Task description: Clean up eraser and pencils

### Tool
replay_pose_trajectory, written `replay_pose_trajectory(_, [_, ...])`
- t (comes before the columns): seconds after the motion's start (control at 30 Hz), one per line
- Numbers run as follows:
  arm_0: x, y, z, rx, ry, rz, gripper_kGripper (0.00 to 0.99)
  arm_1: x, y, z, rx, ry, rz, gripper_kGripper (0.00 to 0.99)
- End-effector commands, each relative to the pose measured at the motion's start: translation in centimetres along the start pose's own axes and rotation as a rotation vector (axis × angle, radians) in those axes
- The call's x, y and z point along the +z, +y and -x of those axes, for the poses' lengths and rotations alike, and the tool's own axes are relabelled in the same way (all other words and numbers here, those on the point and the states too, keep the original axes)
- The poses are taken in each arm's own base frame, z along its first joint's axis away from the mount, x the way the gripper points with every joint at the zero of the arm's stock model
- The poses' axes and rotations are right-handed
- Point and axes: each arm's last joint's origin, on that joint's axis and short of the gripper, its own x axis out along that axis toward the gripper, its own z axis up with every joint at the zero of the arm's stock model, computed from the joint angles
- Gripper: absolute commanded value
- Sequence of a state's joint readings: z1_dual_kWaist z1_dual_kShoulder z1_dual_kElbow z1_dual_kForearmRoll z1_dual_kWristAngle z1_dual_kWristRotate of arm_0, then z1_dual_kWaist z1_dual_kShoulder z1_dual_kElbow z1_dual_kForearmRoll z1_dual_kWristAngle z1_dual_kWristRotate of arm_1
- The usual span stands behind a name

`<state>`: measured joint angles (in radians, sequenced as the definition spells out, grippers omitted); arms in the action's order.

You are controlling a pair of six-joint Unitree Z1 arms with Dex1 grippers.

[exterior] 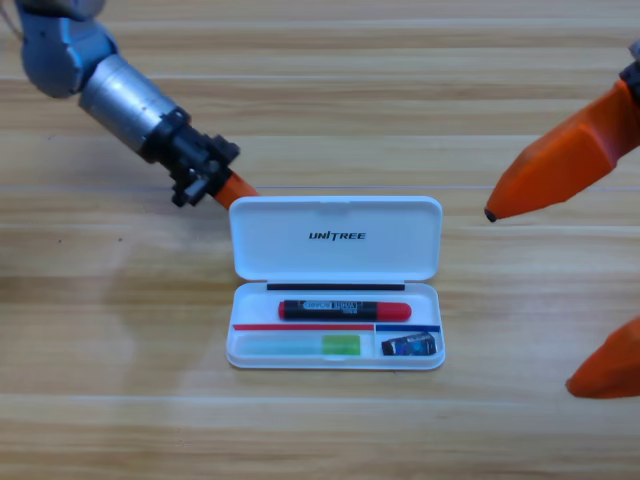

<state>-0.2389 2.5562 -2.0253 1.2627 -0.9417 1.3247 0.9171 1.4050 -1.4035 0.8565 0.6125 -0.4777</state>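
Surface: a wooden table of pale planks with the grain running across the picture is seen from above, and everything rests on it.
Right arm: it is drawn back to the picture's right edge, where only the right gripper is shown, large and partly cut off. Its two orange jaws are spread wide apart, one tip beside the raised lid's right end and the other low at the edge, and nothing is held between them.
Left arm: a grey jointed arm is brought in from the upper left corner. The left gripper is placed at the upper left corner of the raised lid, where only a short orange tip is seen behind the lid's edge; whether it is spread or pressed together cannot be told.
Case: a white rounded plastic case lies open in the middle of the table, its lid raised at the back and printed with black lettering.
Black pencil: a thick black-barrelled pencil with red ends is laid lengthwise in the case's upper compartment.
Green pencil: a pale translucent green pencil with a brighter green end is laid in the lower left compartment.
Eraser: a tiny dark blue-black rectangular eraser is set in the lower right compartment, apart from both pencils.
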Motion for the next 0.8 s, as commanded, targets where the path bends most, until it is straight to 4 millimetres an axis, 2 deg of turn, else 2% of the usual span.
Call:
replay_pose_trajectory(0.03, [1.3, -1.0, -3.8, -0.099, 0.020, -0.006, 0.000, -0.6, -0.1, 0.3, -0.012, -0.019, -0.010, 0.985])
replay_pose_trajectory(0.27, [3.2, -3.0, -4.5, -0.127, 0.036, -0.034, 0.000, -0.6, -0.2, 0.1, -0.007, -0.019, -0.012, 0.985])
replay_pose_trajectory(0.5, [4.8, -5.3, -3.2, -0.115, 0.035, -0.057, 0.000, -0.6, -0.1, 0.1, 0.001, -0.023, -0.018, 0.985])
replay_pose_trajectory(0.67, [5.4, -6.8, -2.7, -0.116, 0.037, -0.069, 0.000, -0.6, -0.2, 0.0, 0.003, -0.021, -0.020, 0.985])
replay_pose_trajectory(0.8, [5.4, -7.6, -3.4, -0.138, 0.053, -0.075, 0.000, -0.6, -0.3, -0.1, 0.005, -0.017, -0.022, 0.985])
